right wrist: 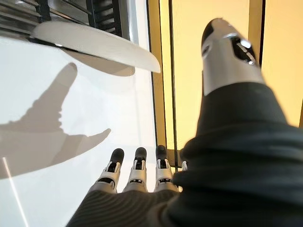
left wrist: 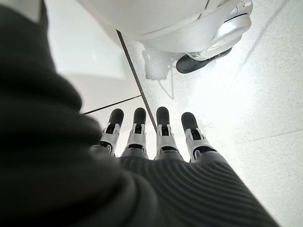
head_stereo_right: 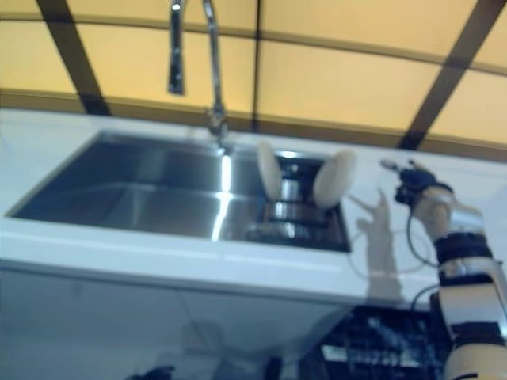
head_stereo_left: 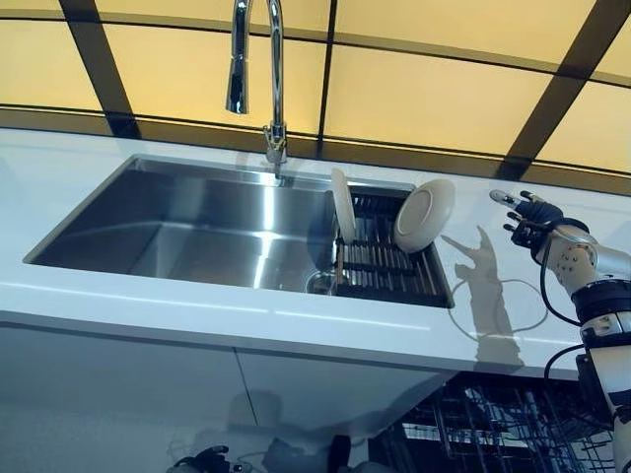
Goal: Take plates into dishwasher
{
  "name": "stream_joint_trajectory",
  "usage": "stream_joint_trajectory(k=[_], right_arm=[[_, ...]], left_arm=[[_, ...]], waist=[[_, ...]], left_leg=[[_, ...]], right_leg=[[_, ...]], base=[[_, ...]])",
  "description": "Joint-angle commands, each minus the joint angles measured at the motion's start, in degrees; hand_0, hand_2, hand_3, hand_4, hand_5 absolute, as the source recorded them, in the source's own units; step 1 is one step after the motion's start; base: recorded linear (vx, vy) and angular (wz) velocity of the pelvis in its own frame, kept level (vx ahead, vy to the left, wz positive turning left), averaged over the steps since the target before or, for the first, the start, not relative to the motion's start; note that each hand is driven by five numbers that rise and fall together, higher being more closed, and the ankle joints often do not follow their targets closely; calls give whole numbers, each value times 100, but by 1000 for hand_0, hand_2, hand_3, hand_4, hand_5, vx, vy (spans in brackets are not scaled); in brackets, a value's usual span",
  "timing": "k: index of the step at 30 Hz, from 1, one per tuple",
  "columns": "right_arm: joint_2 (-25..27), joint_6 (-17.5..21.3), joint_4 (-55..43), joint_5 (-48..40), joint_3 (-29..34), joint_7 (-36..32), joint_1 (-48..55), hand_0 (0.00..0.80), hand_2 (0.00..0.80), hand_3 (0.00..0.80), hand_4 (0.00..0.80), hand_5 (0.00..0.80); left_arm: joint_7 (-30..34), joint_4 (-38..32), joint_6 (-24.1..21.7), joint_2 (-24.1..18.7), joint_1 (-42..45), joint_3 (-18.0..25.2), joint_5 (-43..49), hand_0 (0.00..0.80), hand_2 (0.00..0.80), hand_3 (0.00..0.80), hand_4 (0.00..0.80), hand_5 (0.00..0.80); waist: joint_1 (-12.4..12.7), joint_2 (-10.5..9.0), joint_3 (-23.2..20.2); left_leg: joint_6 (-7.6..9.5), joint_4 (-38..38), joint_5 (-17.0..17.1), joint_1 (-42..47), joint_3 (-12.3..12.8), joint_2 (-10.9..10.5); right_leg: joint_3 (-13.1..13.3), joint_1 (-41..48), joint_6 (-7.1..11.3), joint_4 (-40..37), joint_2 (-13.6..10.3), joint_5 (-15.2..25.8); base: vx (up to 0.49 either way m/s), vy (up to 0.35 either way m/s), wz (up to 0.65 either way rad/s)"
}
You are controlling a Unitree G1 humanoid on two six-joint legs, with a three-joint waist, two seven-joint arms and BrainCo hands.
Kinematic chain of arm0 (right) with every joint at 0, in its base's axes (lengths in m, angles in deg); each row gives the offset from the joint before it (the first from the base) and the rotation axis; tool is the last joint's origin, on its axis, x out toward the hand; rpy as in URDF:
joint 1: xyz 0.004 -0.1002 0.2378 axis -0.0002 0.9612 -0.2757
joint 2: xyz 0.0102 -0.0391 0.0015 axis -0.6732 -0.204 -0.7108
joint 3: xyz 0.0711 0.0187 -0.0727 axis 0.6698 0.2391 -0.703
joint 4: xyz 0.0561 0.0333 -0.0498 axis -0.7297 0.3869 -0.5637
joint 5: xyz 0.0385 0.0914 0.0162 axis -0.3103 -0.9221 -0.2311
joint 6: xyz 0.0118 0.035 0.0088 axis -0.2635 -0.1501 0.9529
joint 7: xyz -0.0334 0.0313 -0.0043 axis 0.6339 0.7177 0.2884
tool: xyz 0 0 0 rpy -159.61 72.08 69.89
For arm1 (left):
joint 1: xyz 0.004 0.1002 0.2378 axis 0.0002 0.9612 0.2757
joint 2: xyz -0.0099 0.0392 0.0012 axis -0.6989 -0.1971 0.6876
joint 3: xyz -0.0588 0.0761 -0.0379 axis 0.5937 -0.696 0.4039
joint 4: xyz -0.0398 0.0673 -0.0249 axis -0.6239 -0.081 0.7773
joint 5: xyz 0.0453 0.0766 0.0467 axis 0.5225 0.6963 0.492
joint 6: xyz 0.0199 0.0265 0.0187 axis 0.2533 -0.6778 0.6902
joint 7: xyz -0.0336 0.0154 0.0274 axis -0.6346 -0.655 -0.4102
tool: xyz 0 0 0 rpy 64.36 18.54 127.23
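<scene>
I see the sink [head_stereo_left: 197, 227] set into the counter [head_stereo_left: 118, 305], with the faucet [head_stereo_left: 258, 69] rising behind its back rim. A rack [head_stereo_left: 385, 261] sits in the sink's right end, and two plates stand in it: one plate [head_stereo_left: 342, 205] on edge at the left, another plate [head_stereo_left: 425, 214] leaning at the right. My right hand [head_stereo_left: 527, 217] is right of the rack, over the counter. Below the counter's right part is what looks like a dishwasher basket [head_stereo_left: 493, 429].
</scene>
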Motion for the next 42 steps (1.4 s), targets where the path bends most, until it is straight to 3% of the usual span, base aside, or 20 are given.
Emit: stream_joint_trajectory(k=[1, 18, 42], right_arm=[[371, 198, -354, -39, 110, -61, -318, 0, 0, 0, 0, 0], [274, 22, -448, 36, 89, -259, -87, 0, 0, 0, 0, 0], [96, 103, -459, 20, 103, -182, -54, 0, 0, 0, 0, 0]], left_arm=[[-5, 82, -78, -47, -94, -240, 164, 0, 0, 0, 0, 0], [1, 145, -85, -35, -117, -227, 226, 0, 0, 0, 0, 0], [-11, 174, -156, 35, -30, -314, 218, 0, 0, 0, 0, 0]], waist=[[21, 204, 164], [22, 170, 223], [17, 290, 231]], left_leg=[[550, -326, -435, 322, 377, -343], [529, -384, -463, 390, 380, -331], [466, -454, -496, 464, 340, -320]], right_leg=[[119, -181, -84, 445, 98, -93], [59, -246, -71, 467, 80, -68], [77, -413, -119, 667, 74, -175]], base=[[0, 0, 0], [12, 1, 3], [27, -4, 2]])
